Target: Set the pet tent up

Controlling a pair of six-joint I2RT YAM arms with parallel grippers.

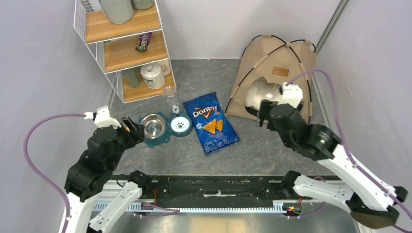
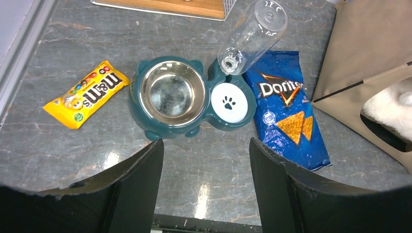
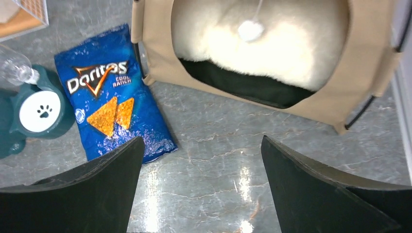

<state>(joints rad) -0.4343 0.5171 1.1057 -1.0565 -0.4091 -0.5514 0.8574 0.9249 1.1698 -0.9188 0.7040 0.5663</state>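
Observation:
The tan pet tent (image 1: 265, 60) stands upright at the back right, black poles crossing on top, brown patch label on its front. Its opening shows a fluffy white cushion (image 3: 272, 43) inside, with the white pom-pom (image 3: 250, 30) hanging on a string before it. The tent also shows in the left wrist view (image 2: 369, 53). My right gripper (image 1: 265, 112) hovers just in front of the tent's opening, jaws open and empty. My left gripper (image 1: 131, 127) is open and empty at the left, near the teal pet bowl stand (image 1: 160, 127).
A blue Doritos bag (image 1: 210, 123) lies in the middle between bowl stand and tent. A yellow M&M's bag (image 2: 87, 93) lies left of the bowls. A clear water bottle (image 2: 252, 36) tilts on the stand. A wire-and-wood shelf (image 1: 127, 43) stands back left. Walls close both sides.

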